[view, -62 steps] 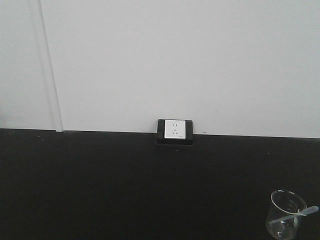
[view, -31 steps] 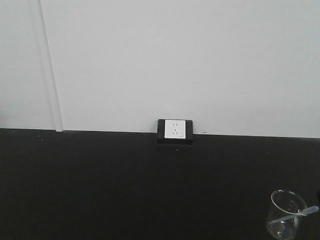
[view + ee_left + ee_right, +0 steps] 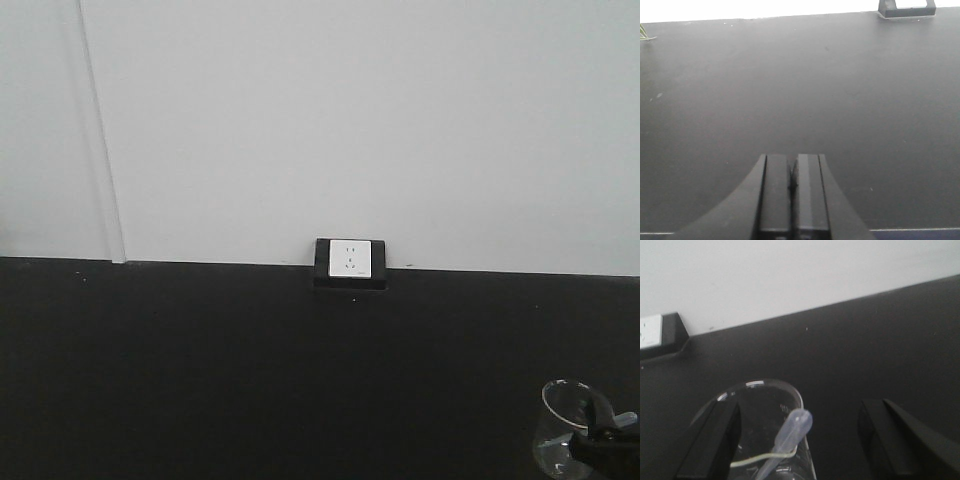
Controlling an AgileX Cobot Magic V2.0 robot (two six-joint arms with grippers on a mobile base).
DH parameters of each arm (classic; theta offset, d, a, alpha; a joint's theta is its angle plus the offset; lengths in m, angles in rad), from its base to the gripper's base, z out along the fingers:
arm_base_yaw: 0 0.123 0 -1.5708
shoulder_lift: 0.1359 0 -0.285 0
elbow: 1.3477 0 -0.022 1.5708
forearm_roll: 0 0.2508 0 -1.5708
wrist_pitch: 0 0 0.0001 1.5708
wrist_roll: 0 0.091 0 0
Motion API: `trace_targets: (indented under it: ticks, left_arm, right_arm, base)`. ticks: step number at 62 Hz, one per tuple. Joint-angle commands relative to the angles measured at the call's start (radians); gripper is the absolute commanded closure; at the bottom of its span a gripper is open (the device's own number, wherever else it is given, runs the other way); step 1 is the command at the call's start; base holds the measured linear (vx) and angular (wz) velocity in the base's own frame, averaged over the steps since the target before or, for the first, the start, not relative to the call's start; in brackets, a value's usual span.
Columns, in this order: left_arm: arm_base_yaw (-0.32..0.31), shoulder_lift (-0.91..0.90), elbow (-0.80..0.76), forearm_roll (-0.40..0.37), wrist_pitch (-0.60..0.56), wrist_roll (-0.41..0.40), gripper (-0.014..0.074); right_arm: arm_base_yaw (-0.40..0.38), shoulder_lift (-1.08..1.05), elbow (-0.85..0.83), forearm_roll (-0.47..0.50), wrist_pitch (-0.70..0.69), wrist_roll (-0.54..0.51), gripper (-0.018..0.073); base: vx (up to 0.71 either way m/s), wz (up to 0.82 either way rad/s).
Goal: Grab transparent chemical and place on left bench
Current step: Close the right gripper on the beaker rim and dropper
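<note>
- The transparent chemical (image 3: 765,405), a small colourless glass beaker with a thin rim, is found at the front right of the black surface (image 3: 250,370). A plastic pipette (image 3: 792,427) is leaned inside.
- The right claw (image 3: 800,412) is spread wide around the beaker. One finger is just beside the glass, though contact cannot be told. The other is apart.
- The left claw (image 3: 792,170) is closed, pads together.
</note>
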Motion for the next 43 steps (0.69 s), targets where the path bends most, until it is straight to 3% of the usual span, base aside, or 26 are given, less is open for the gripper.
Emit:
trace_targets:
  ticks: [1,12,43]
  left_arm:
    - [-0.002,-0.019,0.016,-0.001,-0.078,-0.008,0.06]
    - [-0.002,-0.019,0.016,-0.001,-0.078,-0.008,0.06]
    - [-0.002,-0.019,0.016,-0.001,-0.078,-0.008,0.06]
  right_arm:
    - [-0.004,-0.009,-0.039,-0.025,-0.22,0.0,0.0029]
    - [-0.004,0.0,-0.07,-0.058,-0.22,0.0,0.0029]
    - [-0.004,0.026,-0.084,-0.026,-0.204,0.003,0.0033]
  base:
    - [0.0,0.0]
    - [0.0,0.0]
    - [0.0,0.0]
